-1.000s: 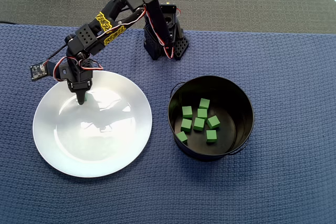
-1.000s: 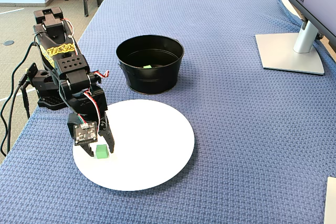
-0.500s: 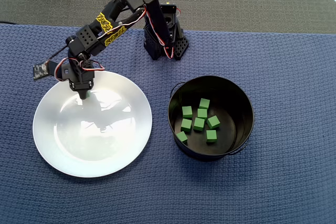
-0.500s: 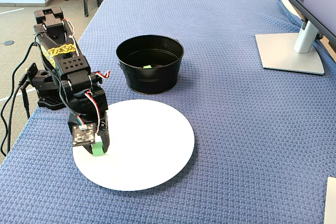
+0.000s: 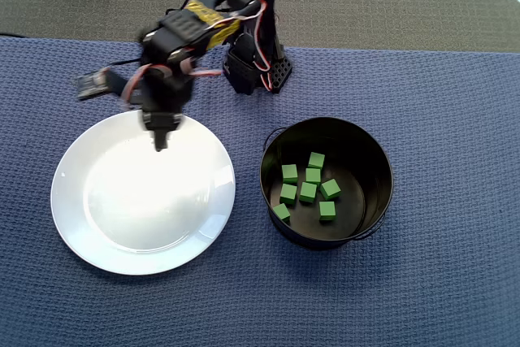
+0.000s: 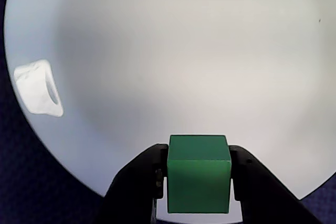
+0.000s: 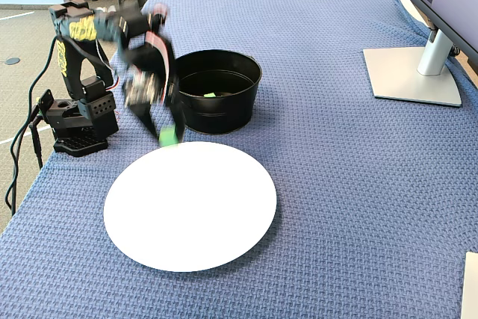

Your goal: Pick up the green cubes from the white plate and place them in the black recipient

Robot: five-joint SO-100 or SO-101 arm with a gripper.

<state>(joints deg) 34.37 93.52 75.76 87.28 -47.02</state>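
Inside the black recipient (image 5: 370,156), eight green cubes (image 5: 308,193), white plate (image 5: 122,225) bare, gripper (image 6: 198,182) clamping a ninth cube (image 6: 199,179)

One green cube (image 6: 199,173) held aloft (blurred), eight green cubes (image 5: 308,193) inside black recipient (image 5: 374,142), white plate (image 5: 97,233) bare

blue cloth (image 5: 455,282), white plate (image 5: 73,225), black recipient (image 5: 378,160)

Bright even light, glare on white plate (image 6: 37,90), arm (image 7: 146,72) motion-blurred
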